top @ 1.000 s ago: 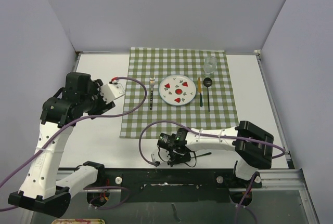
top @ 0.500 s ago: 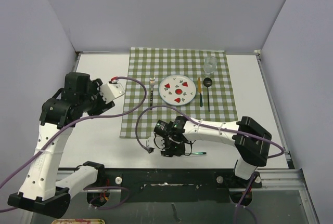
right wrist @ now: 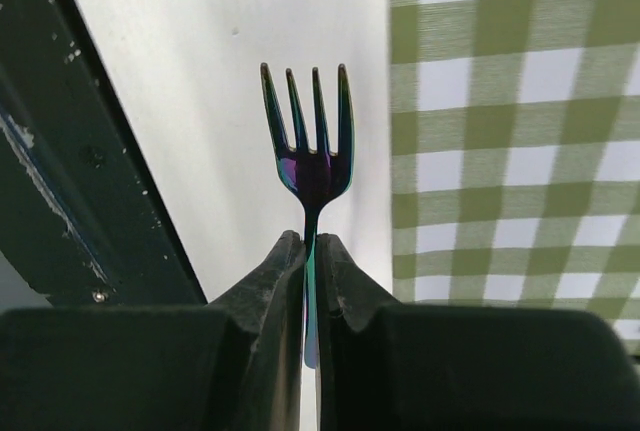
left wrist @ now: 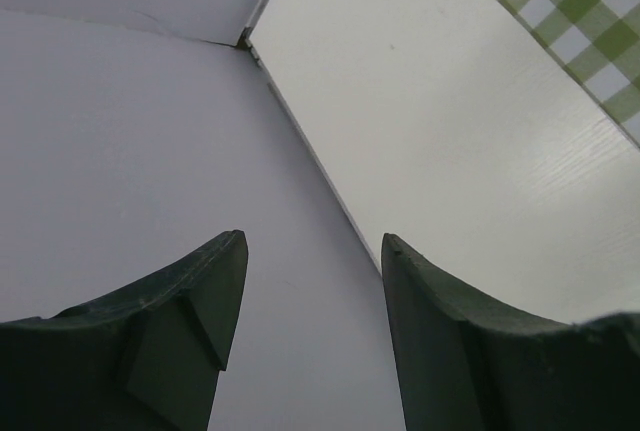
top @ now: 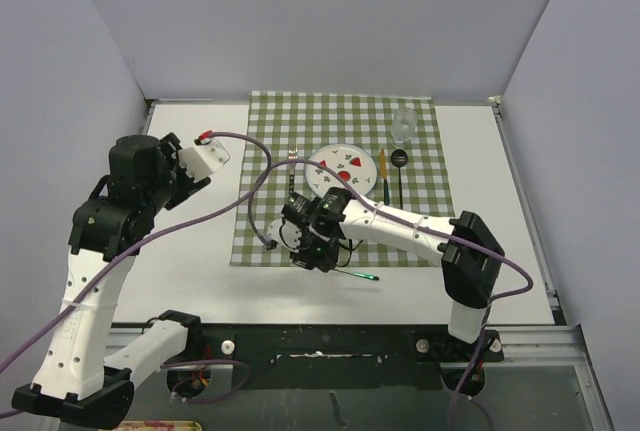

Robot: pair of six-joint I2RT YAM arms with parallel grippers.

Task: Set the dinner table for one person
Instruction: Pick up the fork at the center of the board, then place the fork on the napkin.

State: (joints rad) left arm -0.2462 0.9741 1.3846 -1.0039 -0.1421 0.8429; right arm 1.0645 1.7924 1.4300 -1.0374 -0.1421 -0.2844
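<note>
Since the tabletop (top: 475,171) fills the whole working area between the grey walls, with the arm bases at its near edge, the setting sits in its far middle on a green-and-white checked cloth (top: 340,116). On that cloth lie a white plate (top: 350,161) with red and green motifs, a fork (top: 291,166) to its left, a yellow-handled knife (top: 382,176) and a dark spoon (top: 399,166) to its right, and a clear glass (top: 404,124) beyond the spoon. Most of the place setting looks done, to my eye

What seems left is one piece: the right end effector (right wrist: 310,251) is clamped on the stem of an iridescent fork (right wrist: 312,151), tines pointing away from the wrist camera, above bare white surface just beside the cloth's edge. From above, it hangs over the cloth's near edge, in front of the plate. Setting this fork down by the plate would probably finish things

Over the left part of the tabletop the left end effector (left wrist: 312,261) is raised, fingers apart, holding nothing
</note>
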